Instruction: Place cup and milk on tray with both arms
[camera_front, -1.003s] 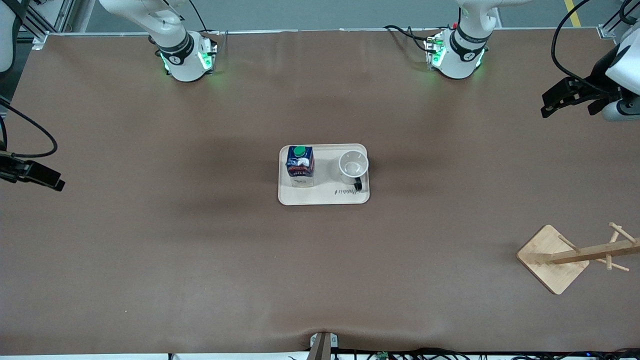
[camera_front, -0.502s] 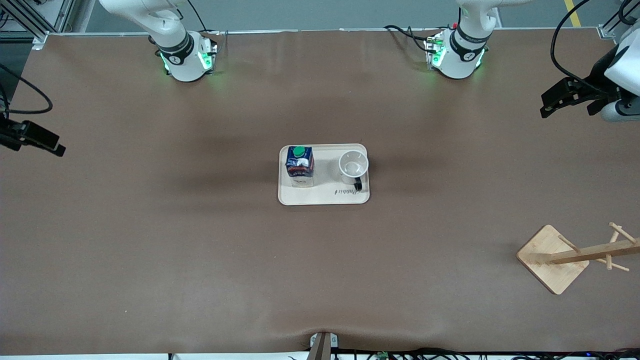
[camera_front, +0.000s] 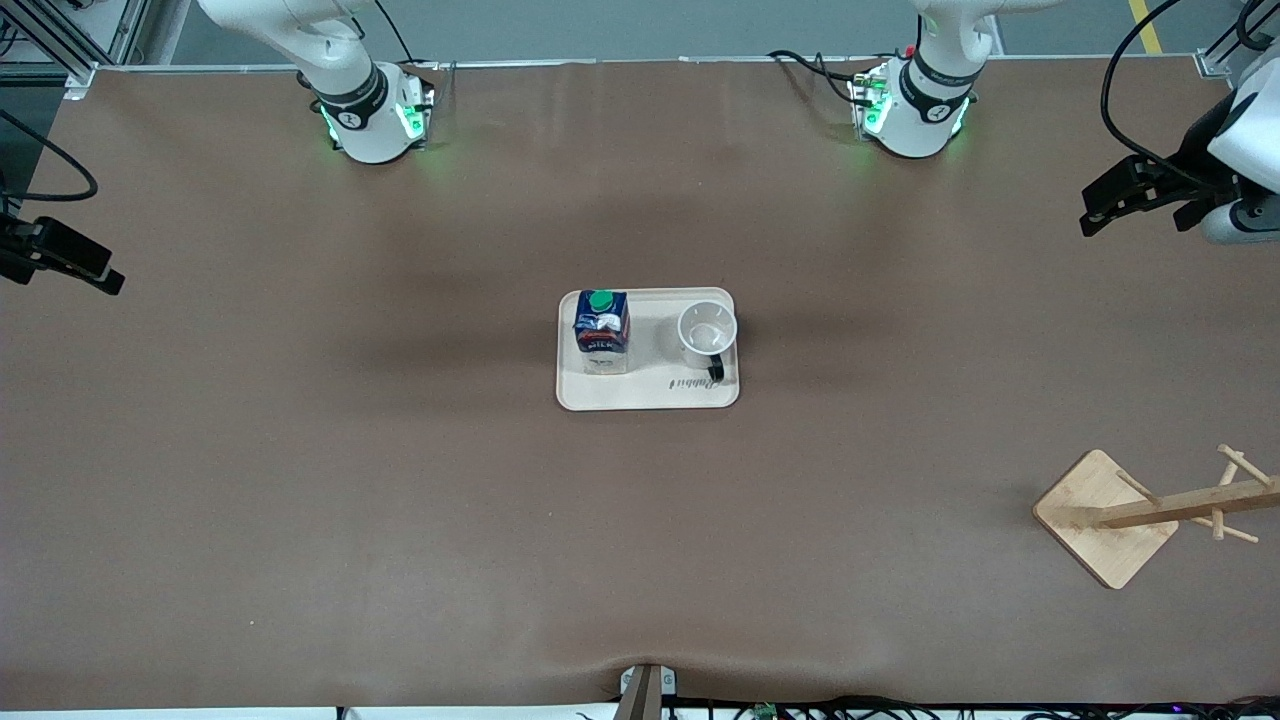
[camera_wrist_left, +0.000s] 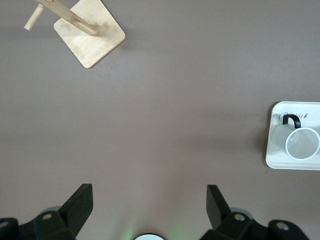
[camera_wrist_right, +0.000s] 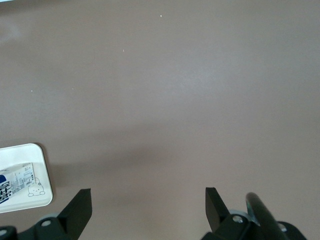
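The cream tray (camera_front: 650, 395) lies in the middle of the table. On it stand the dark blue milk (camera_front: 600, 330) carton with its green cap, toward the right arm's end, and the white cup (camera_front: 707, 328) with a black handle, toward the left arm's end. My left gripper (camera_front: 1135, 205) hangs open and empty over the table's edge at the left arm's end. My right gripper (camera_front: 70, 265) hangs open and empty over the opposite edge. The left wrist view shows open fingers (camera_wrist_left: 80, 205), the cup (camera_wrist_left: 301, 142) and the tray (camera_wrist_left: 274, 155). The right wrist view shows open fingers (camera_wrist_right: 80, 205), the tray (camera_wrist_right: 42, 160) and the milk (camera_wrist_right: 12, 182).
A wooden mug rack with a square base (camera_front: 1105, 518) stands near the left arm's end, nearer to the front camera than the tray; its base (camera_wrist_left: 90, 32) also appears in the left wrist view. Brown table surface surrounds the tray.
My right gripper has drawn back along the table's edge toward the robots' bases. The left gripper, milk, cup and tray have stayed put.
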